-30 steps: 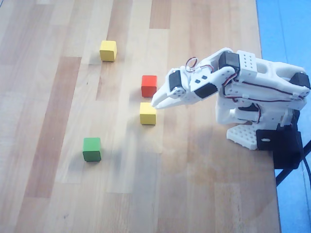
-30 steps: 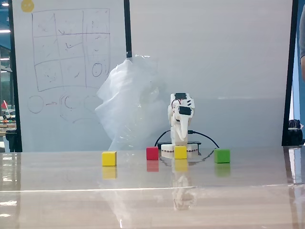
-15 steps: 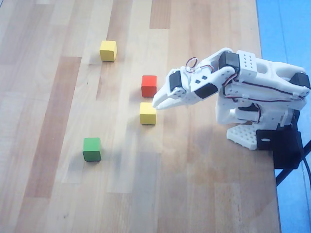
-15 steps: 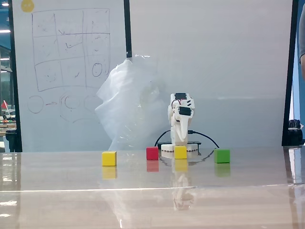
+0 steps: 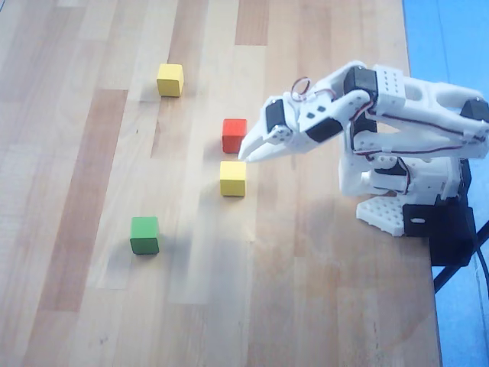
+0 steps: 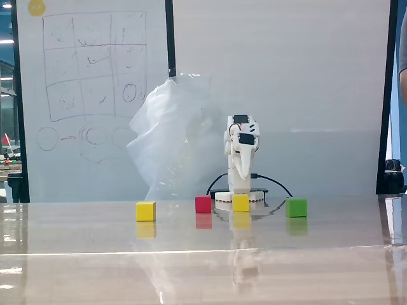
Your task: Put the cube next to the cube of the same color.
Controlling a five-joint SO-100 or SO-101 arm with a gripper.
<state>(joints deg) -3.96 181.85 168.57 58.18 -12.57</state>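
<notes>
- Gripper (image 5: pixel 246 155) hangs above the table (image 5: pixel 92 306), empty; fingers look drawn together to a point in the overhead view, though I cannot tell for sure. The fixed view shows it raised, tip pointing down.
- Near yellow cube (image 5: pixel 233 178) sits just below and beside the tip in the overhead view, not touched. In the fixed view it stands right in front of the arm's base.
- Step in hand, as I judge it: the approach, before any grasp. Nothing is lifted yet.
- Next move calls for opening the fingers, dropping over this cube and closing on it.
- Red cube (image 5: pixel 234 135) lies just on the tip's other side, close by. It crowds the descent and could get knocked.
- Far yellow cube (image 5: pixel 170 79) lies well beyond the red, out from the arm; that is the target spot.
- Green cube (image 5: pixel 144 235) sits well apart on the opposite side, clear of the route.
</notes>
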